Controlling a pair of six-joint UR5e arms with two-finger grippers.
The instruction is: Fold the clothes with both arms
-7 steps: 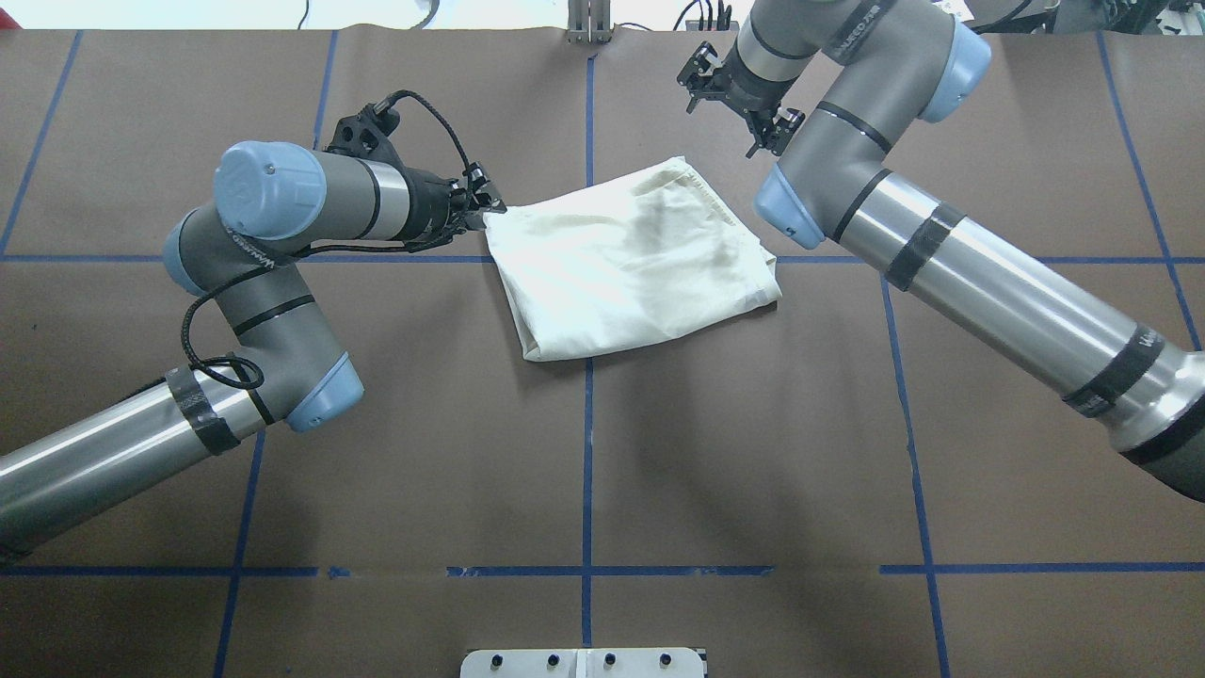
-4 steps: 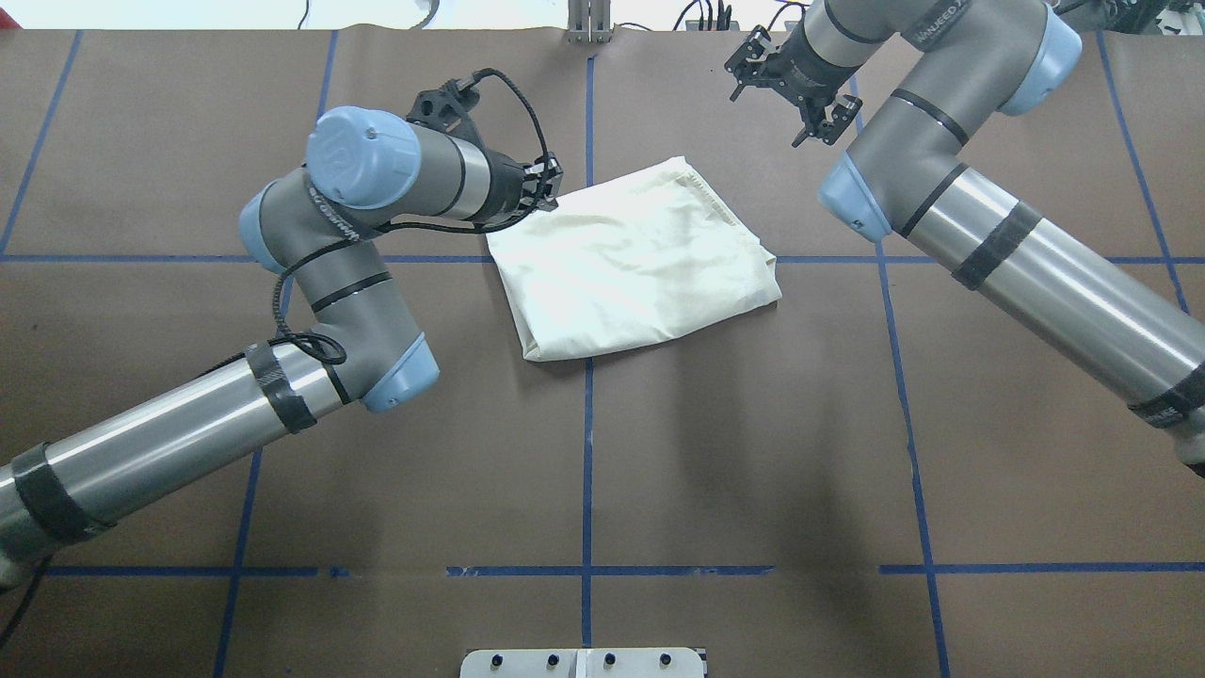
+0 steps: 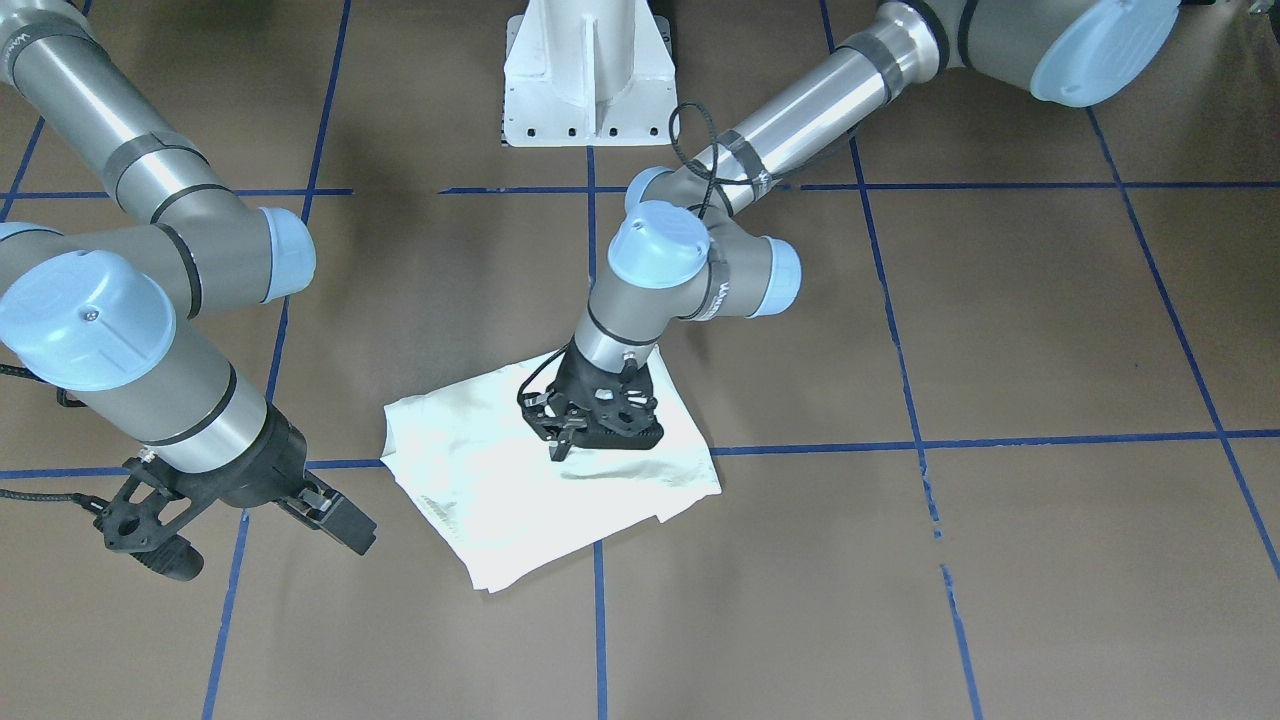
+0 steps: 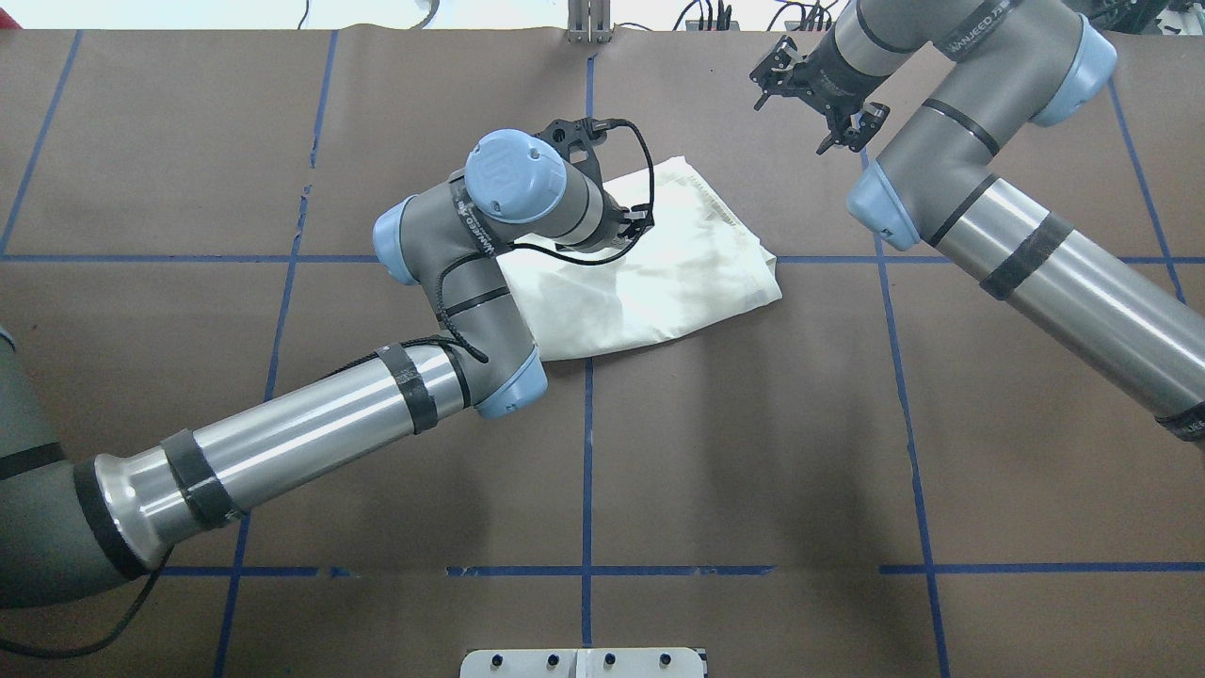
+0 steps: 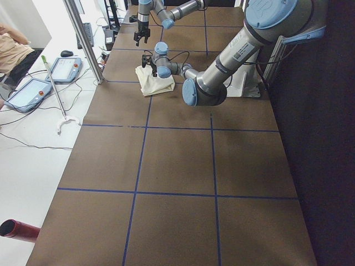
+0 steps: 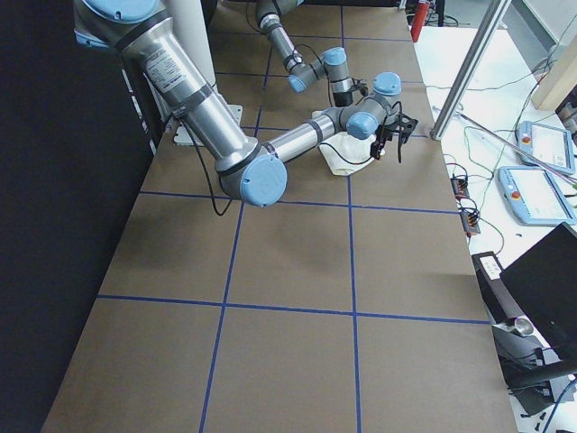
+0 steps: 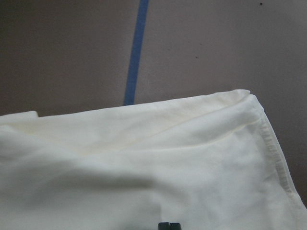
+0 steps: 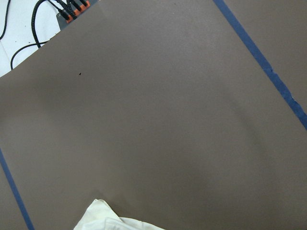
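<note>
My left arm [image 4: 311,424] comes in from 8 o'clock on the overhead dial and holds my left jaws over the folded cream shirt [image 4: 687,273], pointing down at its 10 o'clock part; in my left wrist view their two dark tips sit side by side, drawn together, at the bottom edge with cloth around them, gripping nothing I can see; whether they press on the fabric I cannot tell; the shirt lies plain side up on the brown surface [image 4: 753,452], over a crossing of blue tape lines [image 4: 587,452], a little toward 12 o'clock from the middle; its corners point to 12, 3 and 7 o'clock, and a stitched hem runs along its 1 o'clock edge; my right arm [image 4: 1064,273] enters from 3 o'clock, and my right jaws hang at 1 o'clock of the shirt, well apart from it, over bare surface; whether they stand apart or together I cannot tell; open surface spreads wide from 4 to 7 o'clock, as far as the white pedestal base [image 3: 588,70] at 6; my left elbow covers the shirt's 8 o'clock side from above.
</note>
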